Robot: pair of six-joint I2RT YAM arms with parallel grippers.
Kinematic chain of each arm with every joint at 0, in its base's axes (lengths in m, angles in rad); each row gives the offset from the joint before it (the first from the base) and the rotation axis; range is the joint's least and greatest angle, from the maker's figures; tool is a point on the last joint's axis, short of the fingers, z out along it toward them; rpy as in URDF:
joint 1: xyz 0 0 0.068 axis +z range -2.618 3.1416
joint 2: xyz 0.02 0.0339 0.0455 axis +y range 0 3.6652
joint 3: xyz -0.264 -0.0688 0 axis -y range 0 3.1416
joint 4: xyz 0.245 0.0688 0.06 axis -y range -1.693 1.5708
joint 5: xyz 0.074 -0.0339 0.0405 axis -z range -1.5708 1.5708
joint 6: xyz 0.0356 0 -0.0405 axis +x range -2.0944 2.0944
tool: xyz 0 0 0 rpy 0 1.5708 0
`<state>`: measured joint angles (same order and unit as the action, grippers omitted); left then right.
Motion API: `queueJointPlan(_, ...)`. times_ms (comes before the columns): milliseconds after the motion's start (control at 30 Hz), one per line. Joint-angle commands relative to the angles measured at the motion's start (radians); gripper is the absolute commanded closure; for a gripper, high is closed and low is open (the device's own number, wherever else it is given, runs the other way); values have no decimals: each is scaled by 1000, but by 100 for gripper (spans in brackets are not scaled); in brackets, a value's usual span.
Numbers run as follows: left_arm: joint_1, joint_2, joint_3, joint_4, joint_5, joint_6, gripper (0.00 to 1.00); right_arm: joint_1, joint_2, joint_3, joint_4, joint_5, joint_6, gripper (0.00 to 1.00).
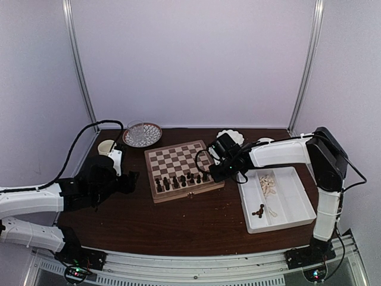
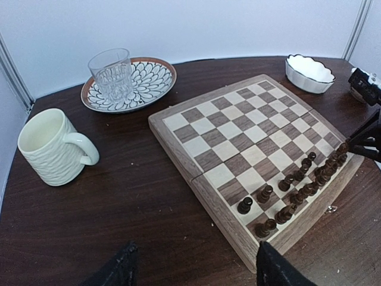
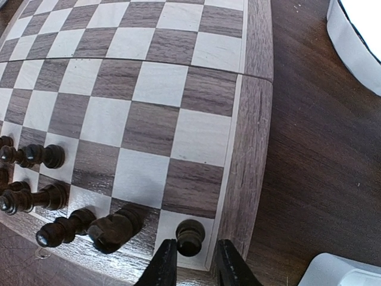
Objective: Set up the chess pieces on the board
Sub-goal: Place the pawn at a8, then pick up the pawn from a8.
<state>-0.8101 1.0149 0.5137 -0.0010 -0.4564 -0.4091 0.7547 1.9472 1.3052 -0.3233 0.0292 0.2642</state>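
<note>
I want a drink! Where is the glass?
In the top view, the glass stands on the patterned plate at the table's far left, near the mug.

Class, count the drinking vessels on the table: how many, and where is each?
2. A cream mug stands on the bare table left of the board; a clear glass stands on the patterned plate at the table's back edge. None seems hidden.

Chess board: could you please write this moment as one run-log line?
right pincer: around dark corner piece, grip unclear | left pincer: open, empty, left of board | cream pieces: in white tray
</note>
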Motion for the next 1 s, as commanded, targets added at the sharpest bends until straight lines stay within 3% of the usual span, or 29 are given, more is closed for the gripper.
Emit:
queueJointPlan(0, 6, -9, 26, 26, 2, 10, 32, -5, 21, 35, 6, 1, -8, 75)
queueJointPlan(967, 6, -15, 26, 18, -6, 13, 32, -5, -22, 22, 38, -4, -31, 86)
